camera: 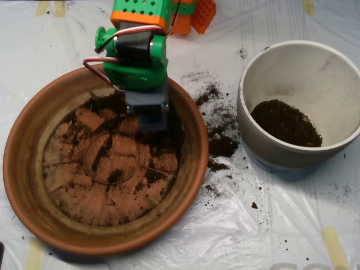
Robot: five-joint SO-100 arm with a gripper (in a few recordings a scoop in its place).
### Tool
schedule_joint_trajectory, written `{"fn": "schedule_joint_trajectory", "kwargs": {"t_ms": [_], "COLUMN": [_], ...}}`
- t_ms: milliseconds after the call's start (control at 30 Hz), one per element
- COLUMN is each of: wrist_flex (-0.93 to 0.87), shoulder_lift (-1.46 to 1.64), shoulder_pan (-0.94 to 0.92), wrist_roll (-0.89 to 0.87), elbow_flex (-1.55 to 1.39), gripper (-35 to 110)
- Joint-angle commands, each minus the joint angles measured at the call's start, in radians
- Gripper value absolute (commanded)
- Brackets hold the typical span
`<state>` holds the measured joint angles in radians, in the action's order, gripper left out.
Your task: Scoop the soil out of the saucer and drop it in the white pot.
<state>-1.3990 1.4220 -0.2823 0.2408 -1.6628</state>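
Note:
The terracotta saucer fills the left half of the overhead view. Thin patches of dark soil lie scattered over its floor, thickest toward the upper and right side. The grey scoop hangs from the green and orange arm, down inside the saucer near its upper right rim, among the soil. The white pot stands at the right, with a mound of dark soil on its bottom.
Spilled soil lies on the white plastic sheet between saucer and pot. Yellow tape strips hold the sheet at the edges. An orange part sits at the top by the arm's base.

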Motion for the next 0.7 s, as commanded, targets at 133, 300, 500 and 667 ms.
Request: {"fn": "schedule_joint_trajectory", "kwargs": {"t_ms": [133,300,500,667], "wrist_flex": [-0.051,-0.124,-0.25,-0.405], "shoulder_lift": [0.249,0.334,0.393,0.285], "shoulder_pan": [0.025,0.112,0.268,0.379], "wrist_roll": [-0.051,-0.067,-0.081,-0.103], "elbow_flex": [0.152,0.224,0.385,0.693], "gripper": [-1,-1,-1,-1]}}
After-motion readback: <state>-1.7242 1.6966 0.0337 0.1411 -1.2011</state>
